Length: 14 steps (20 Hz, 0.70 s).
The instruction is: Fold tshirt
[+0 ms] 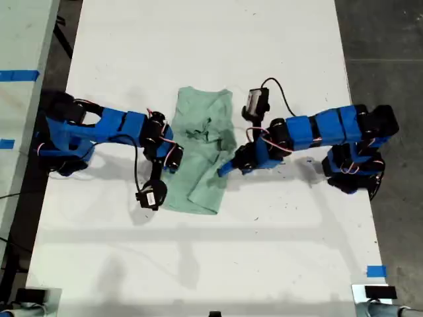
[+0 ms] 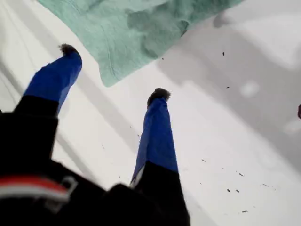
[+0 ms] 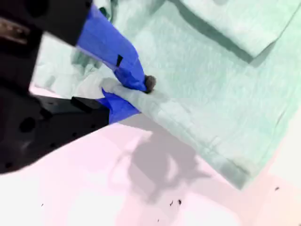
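Tshirt (image 1: pixel 201 158) is seen mid-bench in the exterior view, laid as a narrow upright strip betw. two blue arms, one reaching in from each side of that view. Sides appear already turned in, so the lengthwise folds are judged approx. done. Left to do, prob.: smoothing the bunched middle, squaring the lower edge, then at least one cross fold to bring the ends together. Task is est. as roughly half done.

My first gripper (image 2: pixel 115 71) is held just above bare bench (image 1: pixel 198 39), jaws wide apart, nothing betw. them. One corner of the cloth lies just beyond the tips and is not touched.

My second gripper (image 3: pixel 134 92) is closed on a doubled edge of the tshirt, the cloth pinched betw. the jaws w/ a small ridge raised at the grip. Which arm in the exterior view belongs to which gripper cannot be told w/ confidence.

Materials: cloth is pale mint-green knit, matte and soft, w/ stitched hems visible along the edges and limp, rounded creases. Layers lie stacked, one folded panel over another in the second wrist view. Mid-section is rumpled w/ dark shadowed wrinkles; upper end is flatter and squarer than the lower. Bench top is smooth, white and hard, speckled w/ small dark flecks. Jaws are blue and rigid, w/ dark tips.
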{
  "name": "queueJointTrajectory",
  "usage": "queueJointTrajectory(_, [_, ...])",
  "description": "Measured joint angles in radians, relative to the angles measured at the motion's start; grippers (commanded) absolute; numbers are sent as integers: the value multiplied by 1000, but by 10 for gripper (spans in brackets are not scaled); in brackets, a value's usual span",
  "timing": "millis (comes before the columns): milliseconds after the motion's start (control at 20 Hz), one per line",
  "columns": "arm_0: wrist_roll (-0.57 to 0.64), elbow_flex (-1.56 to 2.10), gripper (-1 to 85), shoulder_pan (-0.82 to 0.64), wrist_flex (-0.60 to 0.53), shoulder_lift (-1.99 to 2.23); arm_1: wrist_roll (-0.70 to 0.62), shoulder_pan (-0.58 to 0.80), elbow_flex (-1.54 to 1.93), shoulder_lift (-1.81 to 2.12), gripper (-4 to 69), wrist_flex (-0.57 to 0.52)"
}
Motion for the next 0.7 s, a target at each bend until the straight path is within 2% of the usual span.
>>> queueJointTrajectory(100, [77,-147,0,-8,-52,-160,6,0,41,43,268,0])
queueJointTrajectory(250, [137,-207,8,-23,-222,-330,21,0,106,115,263,-20])
queueJointTrajectory(300, [144,-212,54,-29,-258,-370,28,0,127,133,262,-29])
queueJointTrajectory(350, [149,-213,185,-35,-278,-391,32,0,144,147,261,-38])
queueJointTrajectory(400, [150,-221,226,-38,-288,-416,34,0,158,156,260,-46])
queueJointTrajectory(700, [152,-259,255,-55,-290,-457,37,0,163,156,260,-58])
